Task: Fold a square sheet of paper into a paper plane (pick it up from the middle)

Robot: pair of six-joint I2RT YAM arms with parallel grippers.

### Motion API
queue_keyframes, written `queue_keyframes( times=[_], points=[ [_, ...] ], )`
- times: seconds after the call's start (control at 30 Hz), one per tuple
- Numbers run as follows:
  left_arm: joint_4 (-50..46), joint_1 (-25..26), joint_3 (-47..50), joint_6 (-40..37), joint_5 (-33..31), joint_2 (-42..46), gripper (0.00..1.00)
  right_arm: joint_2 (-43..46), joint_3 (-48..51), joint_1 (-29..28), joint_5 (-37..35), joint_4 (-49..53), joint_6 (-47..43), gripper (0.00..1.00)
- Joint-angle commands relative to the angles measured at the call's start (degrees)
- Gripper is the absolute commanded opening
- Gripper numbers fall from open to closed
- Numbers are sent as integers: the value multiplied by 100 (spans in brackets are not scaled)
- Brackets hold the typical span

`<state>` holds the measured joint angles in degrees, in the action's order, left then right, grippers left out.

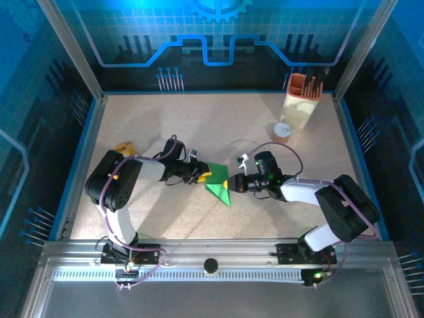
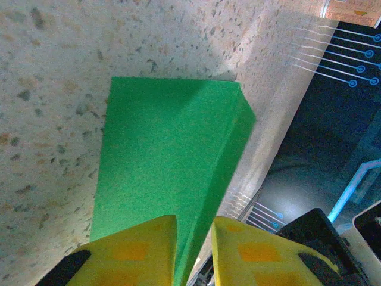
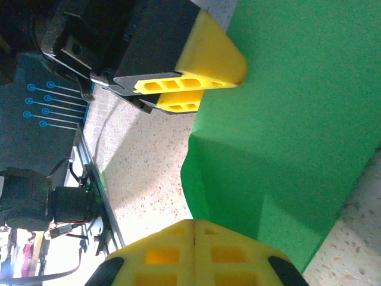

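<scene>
Top external: folded green paper (image 1: 218, 184) mid surface (image 1: 232, 126), between both arms. The left gripper (image 1: 203, 176) is closing on one edge, the right gripper (image 1: 234, 183) clenched on the opposite edge.

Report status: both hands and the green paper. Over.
Left hand closing on green paper's left edge. Right hand shut on its right edge. Paper folded, tip pointing toward the bases. Yellow packet far left, out of the way.

No words, numbers or brand names could be read anywhere. The back wall (image 1: 132, 26) bore a blue gear emblem (image 1: 220, 8) and circuit-like lines (image 1: 218, 53), without lettering.
</scene>
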<state>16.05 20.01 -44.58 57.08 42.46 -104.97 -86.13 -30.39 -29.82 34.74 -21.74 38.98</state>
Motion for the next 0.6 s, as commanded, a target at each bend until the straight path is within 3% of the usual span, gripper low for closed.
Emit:
queue_keyframes(
  times=[0.0,0.3,0.43,0.57],
  points=[
    [170,37,54,35,21,37,22,104,94,108,62,-36,-9,7],
    [368,33,119,61,15,95,8,161,86,139,-70,167,-75,12],
    [363,45,318,106,-391,416,3,450,69,143,-369,523,-233,19],
    [433,102,709,354,-1077,952,2,1272,26,126,-1158,1359,-616,36]
  ],
)
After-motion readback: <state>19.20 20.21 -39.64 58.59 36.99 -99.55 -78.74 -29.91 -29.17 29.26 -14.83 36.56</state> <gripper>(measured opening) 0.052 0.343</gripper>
